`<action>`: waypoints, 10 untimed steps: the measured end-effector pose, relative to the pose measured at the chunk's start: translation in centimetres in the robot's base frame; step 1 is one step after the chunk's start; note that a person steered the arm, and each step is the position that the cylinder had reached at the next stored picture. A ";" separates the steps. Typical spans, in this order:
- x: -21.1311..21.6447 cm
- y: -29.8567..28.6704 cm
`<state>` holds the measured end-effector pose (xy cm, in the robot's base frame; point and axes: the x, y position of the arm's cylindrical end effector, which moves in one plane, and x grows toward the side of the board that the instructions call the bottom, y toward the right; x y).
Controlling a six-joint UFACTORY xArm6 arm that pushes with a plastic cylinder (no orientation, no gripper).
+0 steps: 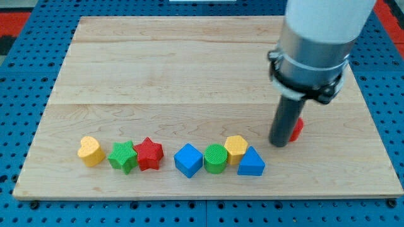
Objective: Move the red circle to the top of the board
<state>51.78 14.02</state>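
The red circle (297, 129) lies at the board's lower right, mostly hidden behind my rod; only its right edge shows. My tip (278, 144) rests on the board at the circle's lower left, touching it as far as I can tell. The arm's white and grey body fills the view's upper right. The wooden board (189, 69) stretches away toward the view's top.
Along the view's bottom runs a row: yellow heart (91, 151), green star (122, 156), red star (149, 154), blue cube (188, 160), green circle (215, 157), yellow hexagon (236, 148), blue triangle (251, 162). The last three touch one another.
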 end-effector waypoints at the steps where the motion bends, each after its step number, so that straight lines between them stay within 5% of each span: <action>1: 1.8 2.8; 2: -2.3 7.0; 4: -8.6 -14.4; 5: -8.2 -9.2; 6: -4.7 -12.0; 7: -6.0 -21.2; 8: -10.1 -23.9; 9: -10.9 -25.4; 10: -10.5 -17.4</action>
<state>41.25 -3.34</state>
